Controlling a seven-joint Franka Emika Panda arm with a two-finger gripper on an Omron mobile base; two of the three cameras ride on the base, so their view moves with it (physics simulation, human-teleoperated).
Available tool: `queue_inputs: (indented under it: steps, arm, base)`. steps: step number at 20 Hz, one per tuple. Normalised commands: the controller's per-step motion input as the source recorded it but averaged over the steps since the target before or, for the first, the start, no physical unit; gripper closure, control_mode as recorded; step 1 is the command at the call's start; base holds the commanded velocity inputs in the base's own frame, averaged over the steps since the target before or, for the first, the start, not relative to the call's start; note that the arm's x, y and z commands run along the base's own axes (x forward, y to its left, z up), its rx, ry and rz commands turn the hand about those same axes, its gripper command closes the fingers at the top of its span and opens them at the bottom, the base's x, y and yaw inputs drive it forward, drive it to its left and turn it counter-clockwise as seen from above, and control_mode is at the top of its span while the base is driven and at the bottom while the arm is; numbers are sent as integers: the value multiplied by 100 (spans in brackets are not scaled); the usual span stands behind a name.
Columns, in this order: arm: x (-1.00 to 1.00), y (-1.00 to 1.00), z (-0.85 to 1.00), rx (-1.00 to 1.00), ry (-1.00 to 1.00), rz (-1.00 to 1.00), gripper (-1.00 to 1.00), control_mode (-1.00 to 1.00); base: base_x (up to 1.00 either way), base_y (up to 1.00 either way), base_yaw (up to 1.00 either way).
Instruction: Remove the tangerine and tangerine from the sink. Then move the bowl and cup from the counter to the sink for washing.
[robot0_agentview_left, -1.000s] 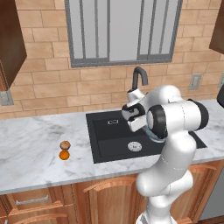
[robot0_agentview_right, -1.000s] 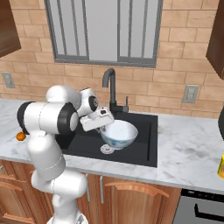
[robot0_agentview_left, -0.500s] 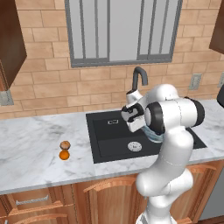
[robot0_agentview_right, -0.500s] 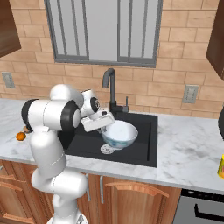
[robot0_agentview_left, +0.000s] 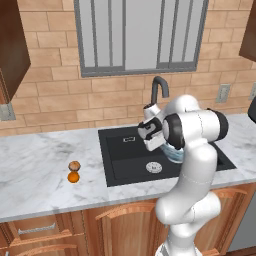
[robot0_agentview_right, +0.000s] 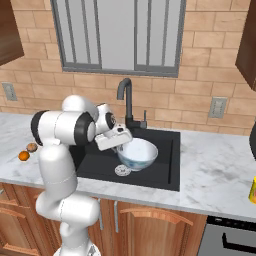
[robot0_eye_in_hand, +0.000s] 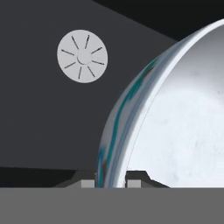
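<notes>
My gripper (robot0_agentview_right: 120, 140) is shut on the rim of the white, blue-tinted bowl (robot0_agentview_right: 137, 152) and holds it tilted just above the floor of the black sink (robot0_agentview_right: 165, 165). In the hand view the bowl's rim (robot0_eye_in_hand: 114, 131) runs down between my fingertips (robot0_eye_in_hand: 135, 177), with the silver drain (robot0_eye_in_hand: 82, 56) beyond it. Both tangerines lie on the marble counter (robot0_agentview_left: 40, 170) left of the sink, the bright orange one (robot0_agentview_left: 73, 177) in front of the duller one (robot0_agentview_left: 74, 166). At the far right counter edge stands the yellow cup (robot0_agentview_right: 252, 190).
The dark curved faucet (robot0_agentview_right: 126, 100) rises behind the sink, close to my hand. A brick wall and a window stand behind the counter. Wooden cabinets (robot0_agentview_left: 120, 225) run below. An outlet (robot0_agentview_right: 218, 107) sits on the wall to the right.
</notes>
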Motion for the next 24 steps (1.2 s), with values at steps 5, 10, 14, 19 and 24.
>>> queue_inputs:
  steps: [5, 10, 14, 19, 24]
  arm:
    - [18, -2, -16, 0, 0, 0, 100, -100]
    - [18, -7, -18, 0, 0, 0, 100, -100]
    - [20, -7, -18, 0, 0, 0, 100, -100]
    - [14, -12, -19, 0, 0, 0, 100, -100]
    - [16, -14, -19, 0, 0, 0, 100, -100]
  base:
    - [0, 0, 0]
    - [0, 0, 0]
    - [0, 0, 0]
    - [0, 0, 0]
    - [0, 0, 0]
